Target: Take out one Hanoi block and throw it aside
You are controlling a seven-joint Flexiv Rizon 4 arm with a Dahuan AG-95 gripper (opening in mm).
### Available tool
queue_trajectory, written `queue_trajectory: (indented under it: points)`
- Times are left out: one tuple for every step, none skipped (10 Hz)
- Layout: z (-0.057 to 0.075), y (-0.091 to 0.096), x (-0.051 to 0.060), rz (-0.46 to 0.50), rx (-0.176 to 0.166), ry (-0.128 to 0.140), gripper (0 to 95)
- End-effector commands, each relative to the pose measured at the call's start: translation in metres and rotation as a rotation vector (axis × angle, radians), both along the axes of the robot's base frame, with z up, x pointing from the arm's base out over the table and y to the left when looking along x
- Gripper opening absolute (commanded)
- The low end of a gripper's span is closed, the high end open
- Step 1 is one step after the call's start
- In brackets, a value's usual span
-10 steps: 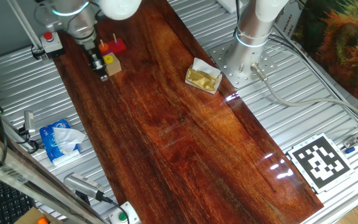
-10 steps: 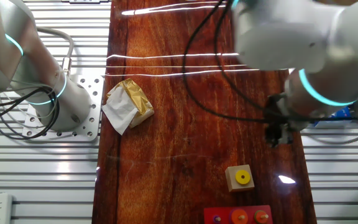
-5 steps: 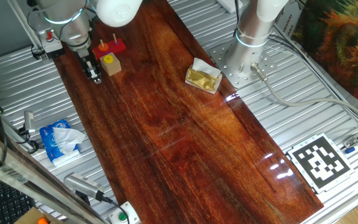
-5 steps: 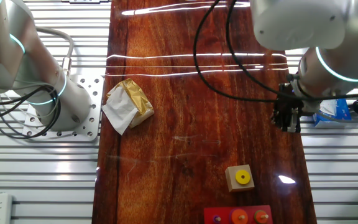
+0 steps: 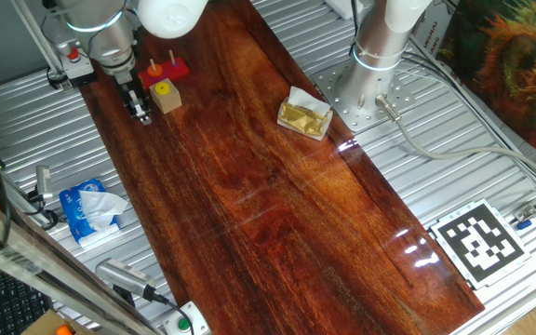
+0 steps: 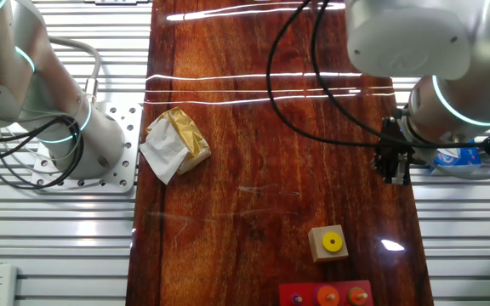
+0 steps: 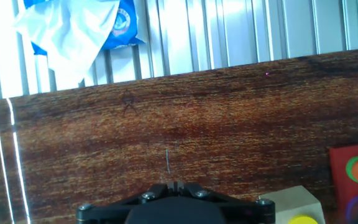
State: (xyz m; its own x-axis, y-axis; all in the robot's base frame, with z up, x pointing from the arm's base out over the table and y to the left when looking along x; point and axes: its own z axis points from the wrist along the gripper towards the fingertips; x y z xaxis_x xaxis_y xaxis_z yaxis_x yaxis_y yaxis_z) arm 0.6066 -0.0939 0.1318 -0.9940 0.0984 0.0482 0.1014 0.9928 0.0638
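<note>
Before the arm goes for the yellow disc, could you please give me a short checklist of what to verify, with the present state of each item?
1. Disc in view: ok. The yellow disc lies flat on top of the tan cube.
2. Disc unobstructed from above: ok. Nothing covers it.
3. Gripper lined up over the disc: not ok. It hangs near the board's edge, off to one side of the cube.
4. Gripper free of load: ok. The fingers are small and dark in the fixed views, but the hand view shows them holding nothing.
5. Red base clear of the approach: ok. It stands beside the cube, not between gripper and disc.
</note>
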Motion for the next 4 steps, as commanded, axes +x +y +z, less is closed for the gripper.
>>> queue_trajectory:
  points:
    - [0.0010, 0.0004, -0.0016, -0.002, 0.004, 0.010, 0.0]
    - [0.0008, 0.0004, -0.0016, 0.006, 0.007, 0.015, 0.0]
    - [0.0005, 0.0004, -0.0015, 0.010, 0.012, 0.017, 0.0]
    - [0.0004, 0.0003, -0.0015, 0.011, 0.013, 0.019, 0.0]
